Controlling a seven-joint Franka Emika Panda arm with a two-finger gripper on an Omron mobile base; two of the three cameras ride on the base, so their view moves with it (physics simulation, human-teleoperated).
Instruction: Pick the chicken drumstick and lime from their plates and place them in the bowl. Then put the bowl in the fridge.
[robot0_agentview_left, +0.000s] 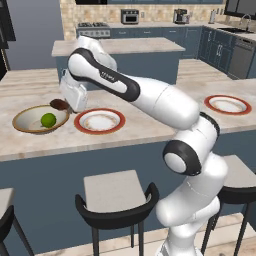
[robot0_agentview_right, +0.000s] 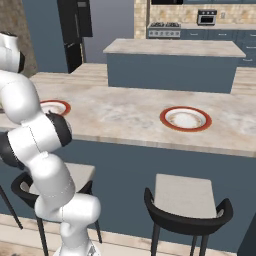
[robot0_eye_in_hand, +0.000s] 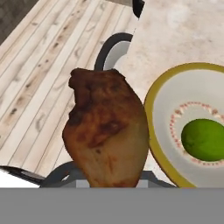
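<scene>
Above the far right rim of the bowl (robot0_agentview_left: 22, 127), the chicken drumstick (robot0_agentview_left: 59, 104) is pinched in the gripper (robot0_agentview_left: 66, 106); the lime (robot0_agentview_left: 48, 120) lies to its near left.

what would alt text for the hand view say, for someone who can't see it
A brown roasted chicken drumstick is held in the claw, close to the camera, beside a tan bowl with the green lime already lying inside. The bowl sits on a pale stone counter, with wood flooring beyond the counter's edge.
</scene>
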